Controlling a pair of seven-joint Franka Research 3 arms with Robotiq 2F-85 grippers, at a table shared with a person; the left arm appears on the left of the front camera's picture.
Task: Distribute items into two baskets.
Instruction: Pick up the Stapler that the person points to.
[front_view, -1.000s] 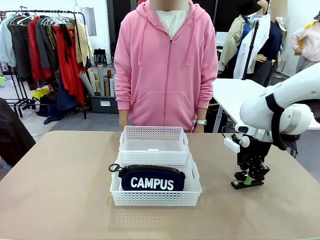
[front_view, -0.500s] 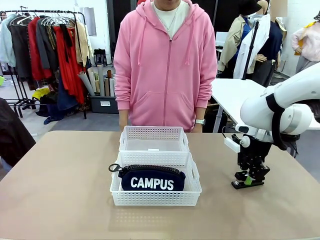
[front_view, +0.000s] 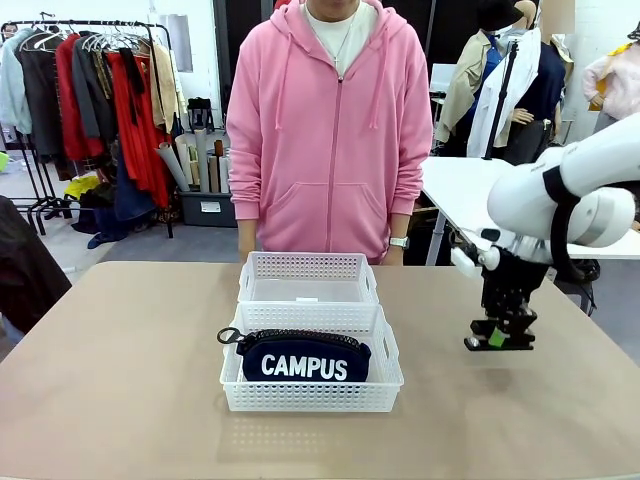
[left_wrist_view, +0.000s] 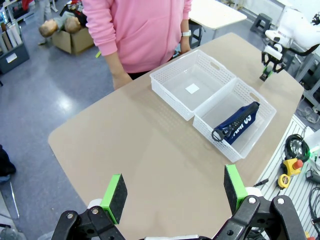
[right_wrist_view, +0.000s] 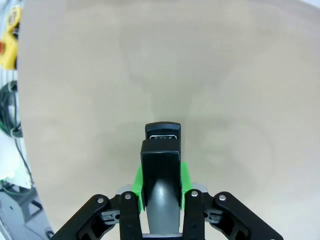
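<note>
While the pouch (front_view: 305, 358) lay in the near basket (front_view: 311, 400), the right pincer (front_view: 499, 339) gripped the stapler (right_wrist_view: 161, 160) above the table (front_view: 130, 360) — far basket (front_view: 308, 267) unfilled, left pincer (left_wrist_view: 175, 192) open.

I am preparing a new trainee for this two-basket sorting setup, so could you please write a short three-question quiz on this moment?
1. True or false: the right gripper is shut on the black stapler, clear of the table.
2. Where does the navy pouch lie?
A. In the basket nearer the robot
B. In the basket nearer the person
C. On the bare table
3. Fill in: the left gripper is ____, with nothing between its green pads.

Key:
1. True; its shadow falls on the table below it.
2. A.
3. open.
</note>
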